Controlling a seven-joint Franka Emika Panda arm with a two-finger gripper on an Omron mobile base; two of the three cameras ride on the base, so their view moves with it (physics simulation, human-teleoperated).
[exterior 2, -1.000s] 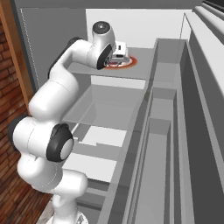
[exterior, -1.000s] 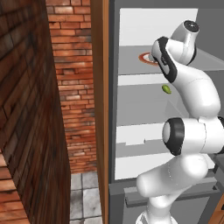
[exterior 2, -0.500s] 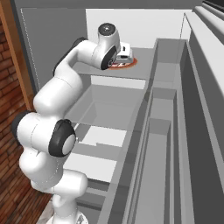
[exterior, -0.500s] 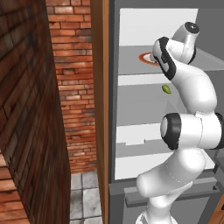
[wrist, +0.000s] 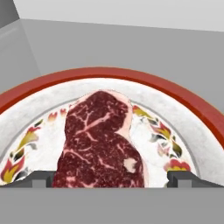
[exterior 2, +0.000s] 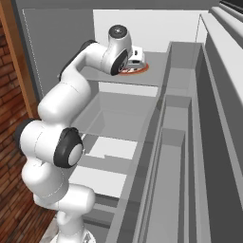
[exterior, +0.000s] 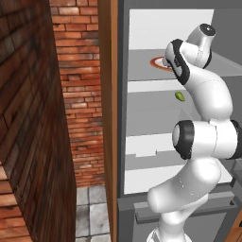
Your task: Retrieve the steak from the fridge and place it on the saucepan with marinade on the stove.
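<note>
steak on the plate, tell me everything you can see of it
The dark red raw steak is a flat, irregular slab, marbled with thin pale veins and edged by a pinkish-white fat rim. It lies flat on a round white plate with an orange-red rim and painted floral pattern, on an upper grey fridge shelf. The gripper's two dark fingers stand open on either side of its near end, not yet closed on it. Its near edge is cut off at the bottom of the hand view.

The dark red marbled raw steak and its orange-rimmed white flowered plate are cut off low in the hand view, the plate mostly hidden behind the arm in both base views.
</note>
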